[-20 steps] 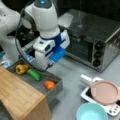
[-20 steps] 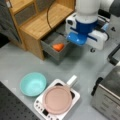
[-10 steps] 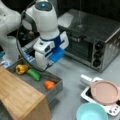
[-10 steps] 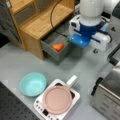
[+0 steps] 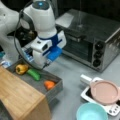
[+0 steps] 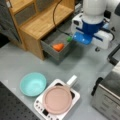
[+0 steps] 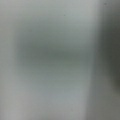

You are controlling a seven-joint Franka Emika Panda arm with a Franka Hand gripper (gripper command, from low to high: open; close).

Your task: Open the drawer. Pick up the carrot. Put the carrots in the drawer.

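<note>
Wide dark-grey drawer (image 5: 53, 86) stands open off wooden cabinet. Stubby orange carrot piece (image 5: 49, 84) lies inside, at front corner. Hand (image 5: 47, 65) hovers above drawer's far edge, carrot toward drawer front; grip state: cannot tell.

My feeds: both front views soft, blurred throughout, lit evenly from above. Glare streak on toaster oven (image 5: 95, 27) top, far side of gripper (image 5: 46, 65). Dim background behind arm. Wrist view fully out of focus for me, grey haze, darker band along right edge.
</note>
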